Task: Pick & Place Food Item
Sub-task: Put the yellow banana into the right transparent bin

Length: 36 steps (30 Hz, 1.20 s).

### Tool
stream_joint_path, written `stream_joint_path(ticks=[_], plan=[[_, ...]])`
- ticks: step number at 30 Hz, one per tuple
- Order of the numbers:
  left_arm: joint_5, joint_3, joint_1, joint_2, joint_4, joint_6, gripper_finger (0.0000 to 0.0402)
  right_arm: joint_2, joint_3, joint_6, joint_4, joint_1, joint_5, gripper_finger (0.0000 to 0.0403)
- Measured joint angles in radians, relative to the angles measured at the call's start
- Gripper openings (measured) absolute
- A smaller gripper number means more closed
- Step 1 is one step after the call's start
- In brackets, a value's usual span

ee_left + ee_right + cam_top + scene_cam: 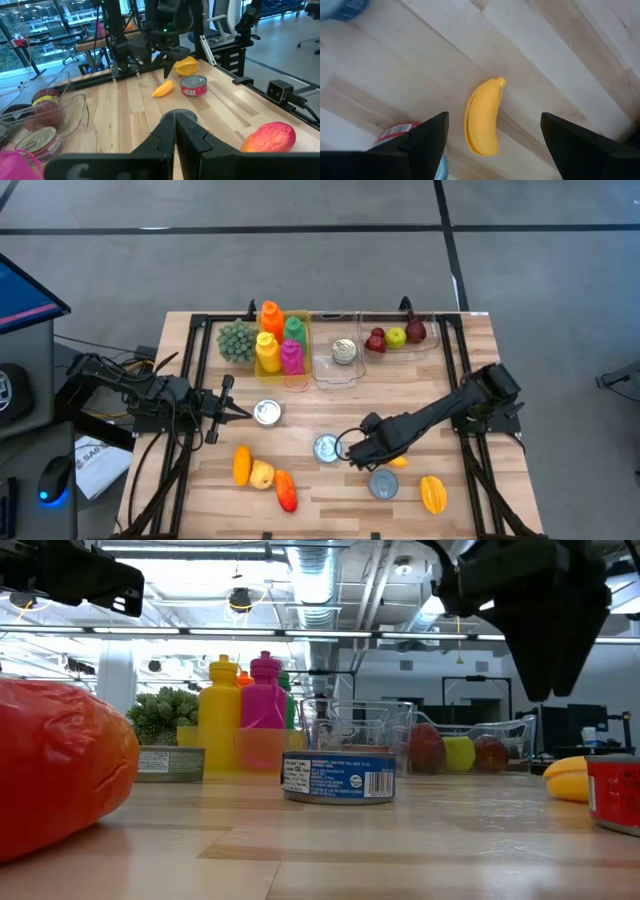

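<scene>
right gripper (492,132) hovering wide open over banana (483,120), holding nothing; banana mostly hiding under right arm in high view; left gripper (176,131) sitting shut, empty

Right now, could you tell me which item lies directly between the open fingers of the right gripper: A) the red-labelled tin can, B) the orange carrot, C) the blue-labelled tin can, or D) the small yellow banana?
D: in the right wrist view, the small yellow banana lies on the wooden table centred between the open right gripper fingers, not yet grasped.
</scene>
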Motion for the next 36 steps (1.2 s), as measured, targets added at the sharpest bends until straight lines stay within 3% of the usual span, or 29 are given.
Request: stream_joint_path(ticks=[10,19,36], plan=[[0.000,0.000,0.000,0.000,0.000,0.000,0.0002,0.000,-0.002,0.062,-0.013,0.026,0.007,0.0310],[0.000,0.000,0.000,0.000,0.000,0.000,0.0002,0.000,-0.155,0.177,0.102,0.077,-0.007,0.0310],[-0.001,0.000,0.000,0.000,0.000,0.000,0.0002,-0.002,-0.194,0.086,0.243,0.060,-0.017,0.0311]])
